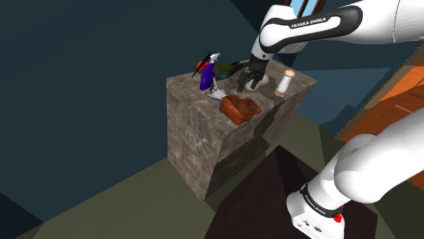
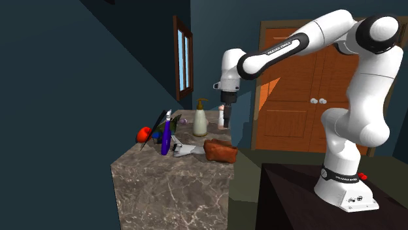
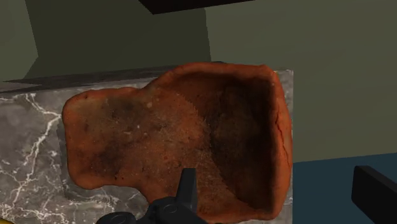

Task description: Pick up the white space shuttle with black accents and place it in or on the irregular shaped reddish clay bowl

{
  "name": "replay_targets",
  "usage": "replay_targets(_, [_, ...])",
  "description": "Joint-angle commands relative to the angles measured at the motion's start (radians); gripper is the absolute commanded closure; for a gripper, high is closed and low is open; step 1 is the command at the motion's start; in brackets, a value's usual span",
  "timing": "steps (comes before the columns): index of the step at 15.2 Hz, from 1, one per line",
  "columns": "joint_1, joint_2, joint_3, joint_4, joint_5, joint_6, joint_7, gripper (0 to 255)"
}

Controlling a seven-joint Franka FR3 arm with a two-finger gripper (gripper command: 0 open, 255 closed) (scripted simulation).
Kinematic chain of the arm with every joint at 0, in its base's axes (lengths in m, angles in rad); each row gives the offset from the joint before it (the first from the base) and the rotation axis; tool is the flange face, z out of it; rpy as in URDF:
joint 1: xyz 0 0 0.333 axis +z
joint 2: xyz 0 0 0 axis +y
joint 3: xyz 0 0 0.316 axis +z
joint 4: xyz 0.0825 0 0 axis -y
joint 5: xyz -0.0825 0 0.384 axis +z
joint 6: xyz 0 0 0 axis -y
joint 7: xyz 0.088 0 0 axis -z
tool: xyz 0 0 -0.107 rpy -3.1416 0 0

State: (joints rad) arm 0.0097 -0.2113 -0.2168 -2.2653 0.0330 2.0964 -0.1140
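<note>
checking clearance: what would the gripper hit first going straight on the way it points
Probably the reddish clay bowl: its hollow lies straight ahead of the gripper, though the gap between them is hard to judge.

Reddish clay bowl (image 3: pixel 191 146) (irregular rim), marble top (image 3: pixel 32 159)
</note>
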Motion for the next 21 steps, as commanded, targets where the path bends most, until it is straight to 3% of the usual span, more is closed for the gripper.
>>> replay_targets(1, [0.001, 0.073, -0.011, 0.033, 0.014, 0.043, -0.027, 0])
replay_targets(9, [-0.025, 0.383, -0.037, 0.259, 0.098, 0.132, -0.152, 0])
replay_targets(18, [-0.096, 0.724, -0.017, 0.607, 0.176, 0.134, -0.244, 0])
replay_targets(21, [-0.099, 0.748, -0.012, 0.603, 0.183, 0.162, -0.248, 0])
